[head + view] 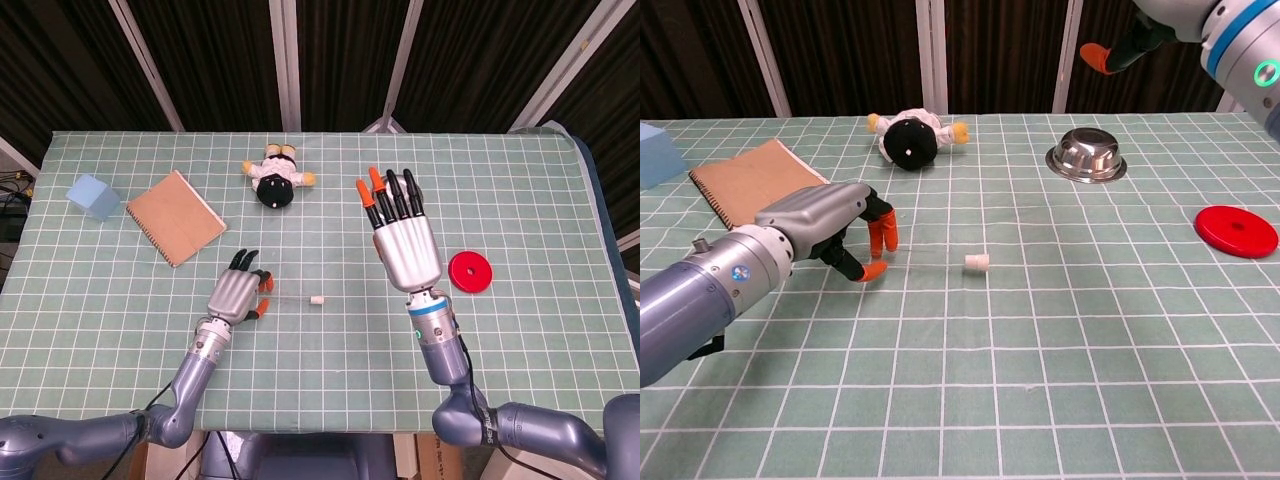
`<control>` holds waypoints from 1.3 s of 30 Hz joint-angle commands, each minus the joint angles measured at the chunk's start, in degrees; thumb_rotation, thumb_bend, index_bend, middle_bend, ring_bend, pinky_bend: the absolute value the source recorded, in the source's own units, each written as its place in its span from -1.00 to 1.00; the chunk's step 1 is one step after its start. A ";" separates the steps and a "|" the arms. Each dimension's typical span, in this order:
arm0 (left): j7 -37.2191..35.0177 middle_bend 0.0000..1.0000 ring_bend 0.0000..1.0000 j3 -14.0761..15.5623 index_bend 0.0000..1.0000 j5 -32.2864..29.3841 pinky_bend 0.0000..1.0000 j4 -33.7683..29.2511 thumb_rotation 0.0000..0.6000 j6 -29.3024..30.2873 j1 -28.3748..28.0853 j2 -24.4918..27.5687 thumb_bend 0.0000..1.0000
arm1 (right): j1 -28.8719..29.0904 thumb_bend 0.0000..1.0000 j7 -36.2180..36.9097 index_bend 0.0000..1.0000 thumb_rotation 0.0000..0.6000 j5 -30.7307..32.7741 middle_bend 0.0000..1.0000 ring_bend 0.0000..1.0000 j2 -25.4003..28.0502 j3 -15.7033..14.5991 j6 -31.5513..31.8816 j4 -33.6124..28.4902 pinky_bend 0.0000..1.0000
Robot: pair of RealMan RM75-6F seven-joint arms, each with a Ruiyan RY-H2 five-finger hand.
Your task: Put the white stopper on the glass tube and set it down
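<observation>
The clear glass tube lies nearly flat and low over the green mat, with the white stopper plugged in its right end. In the head view the stopper shows just right of my left hand. That hand pinches the tube's left end between its thumb and a finger, knuckles up, close to the mat. My right hand hangs high above the table with fingers spread and nothing in it. Only its wrist and a fingertip show in the chest view.
A doll lies at the back middle. A brown notebook and a blue block sit at the back left. A steel bowl stands at the back right, and a red disc lies right of my right hand.
</observation>
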 commanded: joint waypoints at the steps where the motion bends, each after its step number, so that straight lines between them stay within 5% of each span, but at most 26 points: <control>1: 1.86 -0.12 -0.84 0.02 -0.04 -1.42 -1.00 -0.79 1.00 -0.54 -0.03 0.44 0.30 | -0.23 -0.23 0.32 -1.00 1.00 0.20 -1.00 -1.00 0.00 -0.22 0.09 -0.06 -1.00; 16: 2.97 -0.57 -0.93 -1.53 -0.46 -4.14 -1.00 -7.87 1.00 1.98 1.81 5.13 -0.11 | -3.30 -0.23 3.03 -1.00 1.00 0.49 -1.00 -1.00 1.56 -2.42 1.62 -2.89 -1.00; 24: -5.51 -0.74 -1.00 -2.38 -0.60 1.98 -1.00 -17.16 1.00 7.60 6.44 14.53 -0.40 | -10.73 -0.23 9.62 -1.00 1.00 2.82 -1.00 -1.00 8.57 -5.91 3.71 -13.17 -1.00; 31: -14.76 -0.82 -1.00 1.95 -0.66 11.37 -1.00 -25.51 1.00 15.12 14.38 26.20 -0.55 | -19.70 -0.23 20.23 -1.00 1.00 1.22 -1.00 -1.00 18.93 -12.88 5.33 -19.62 -1.00; 39: -24.00 -0.82 -1.00 10.47 -0.67 21.28 -1.00 -25.90 1.00 24.88 24.78 34.94 -0.55 | -28.56 -0.23 32.19 -1.00 1.00 -3.56 -1.00 -1.00 26.07 -19.85 8.71 -17.42 -1.00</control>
